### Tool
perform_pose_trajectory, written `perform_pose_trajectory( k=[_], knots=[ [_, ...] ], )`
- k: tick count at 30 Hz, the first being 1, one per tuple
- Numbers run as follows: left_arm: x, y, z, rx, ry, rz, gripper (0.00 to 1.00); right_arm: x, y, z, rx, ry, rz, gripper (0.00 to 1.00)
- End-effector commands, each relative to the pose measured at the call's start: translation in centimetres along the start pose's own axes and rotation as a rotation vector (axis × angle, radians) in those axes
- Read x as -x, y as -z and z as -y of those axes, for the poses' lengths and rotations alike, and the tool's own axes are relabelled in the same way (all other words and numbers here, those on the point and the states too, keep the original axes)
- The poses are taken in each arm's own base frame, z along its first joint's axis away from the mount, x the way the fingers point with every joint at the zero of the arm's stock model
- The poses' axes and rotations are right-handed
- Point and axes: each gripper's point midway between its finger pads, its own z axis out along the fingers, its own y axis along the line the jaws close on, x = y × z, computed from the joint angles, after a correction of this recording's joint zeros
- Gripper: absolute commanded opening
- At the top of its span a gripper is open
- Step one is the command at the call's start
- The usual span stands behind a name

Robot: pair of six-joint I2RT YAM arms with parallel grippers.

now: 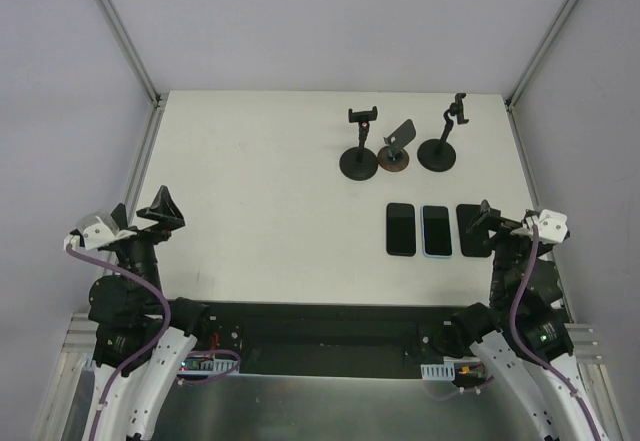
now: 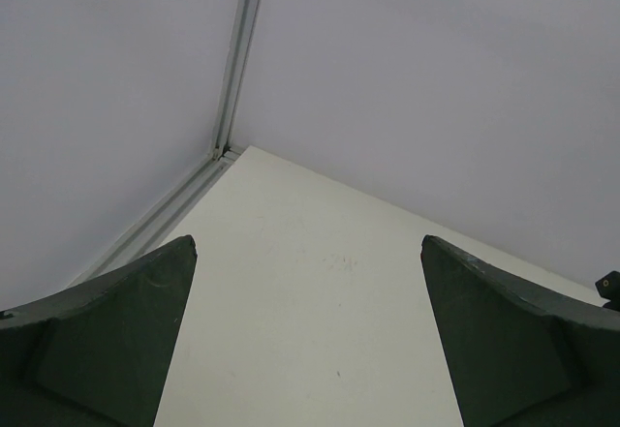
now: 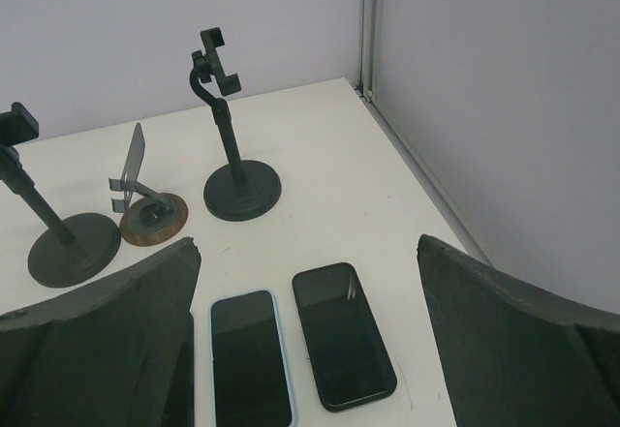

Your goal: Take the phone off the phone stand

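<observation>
Three phone stands are lined up at the back right, and none of them has a phone on it: a black clamp stand (image 1: 358,159), a small wood-based stand (image 1: 397,157) and a tall black clamp stand (image 1: 439,149). Three phones lie flat in a row in front of them: a black phone (image 1: 401,229), a blue-cased phone (image 1: 436,230) and a dark phone (image 1: 468,225). My right gripper (image 1: 487,223) partly covers that last one. In the right wrist view my right gripper (image 3: 308,248) stands open above the blue-cased phone (image 3: 250,359) and a black phone (image 3: 343,335). My left gripper (image 1: 142,216) is open at the near left, far from all of these.
The white table (image 1: 260,191) is walled by grey panels with aluminium posts at the back corners (image 1: 155,96). The left wrist view has only bare table (image 2: 310,330), the corner post (image 2: 237,69) and a bit of a black stand at the right edge. The tall stand (image 3: 232,185) stands nearest the right wall.
</observation>
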Motion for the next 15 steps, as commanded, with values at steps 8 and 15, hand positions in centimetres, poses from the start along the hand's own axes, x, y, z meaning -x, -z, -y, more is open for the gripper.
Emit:
perform_pose_trajectory(
  k=[8,15],
  knots=[
    [0.1,-1.1,-0.4,0.047,-0.033,0.023,0.99,1.6,-0.5,0.4,-0.033,-0.026,0.098,0.96],
    [-0.3,-1.4,-0.5,0.058,-0.034,0.015,0.99,1.5,-0.7,0.1,-0.027,-0.026,0.099,0.96]
  ],
)
